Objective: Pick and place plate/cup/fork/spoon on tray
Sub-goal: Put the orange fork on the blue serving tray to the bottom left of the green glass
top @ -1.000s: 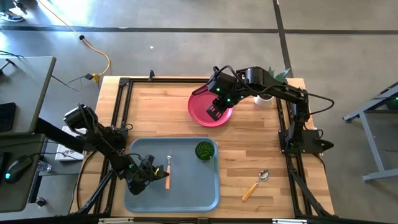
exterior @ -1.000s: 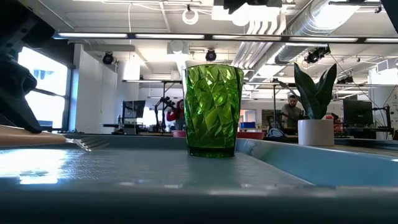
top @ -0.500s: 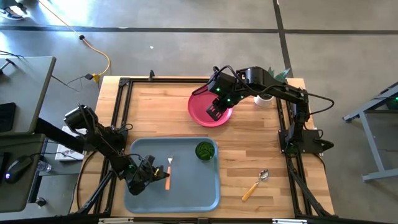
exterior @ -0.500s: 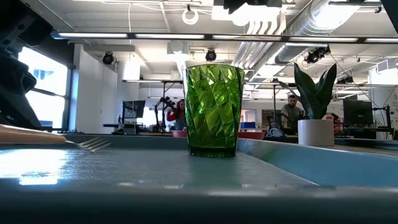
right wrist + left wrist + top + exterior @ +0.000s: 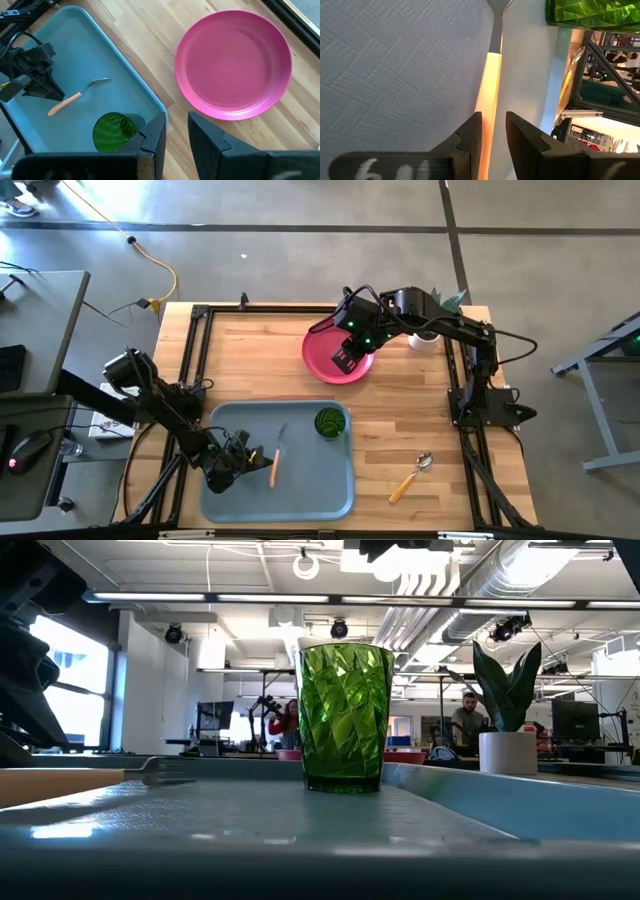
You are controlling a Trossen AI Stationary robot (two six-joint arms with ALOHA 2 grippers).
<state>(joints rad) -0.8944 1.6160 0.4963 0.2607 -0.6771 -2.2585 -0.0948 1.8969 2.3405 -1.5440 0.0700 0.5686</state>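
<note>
While mid-tray point(image 5: 330, 492), fork point(image 5: 277, 462) unboxed.

Pink plate point(image 5: 233, 64), faceted green cup point(image 5: 344, 718)

Layout on the table point(image 5: 250, 350). The tray point(image 5: 230, 420) lies at the table's front edge, left of centre. In the tray, the cup point(image 5: 328, 422) stands upright in the back right corner; the fork point(image 5: 276, 459) lies near the tray's middle, tines toward the back edge, handle toward the front. The left gripper point(image 5: 240, 463) sits over the tray's left part, just beside the fork's handle. The plate point(image 5: 325, 355) lies behind the tray, near the table's back edge, right of centre, with the right gripper point(image 5: 344, 360) above it. A potted plant point(image 5: 428, 337) stands at the back right corner. The spoon point(image 5: 410, 477) lies near the front right corner, apart from the tray.
</note>
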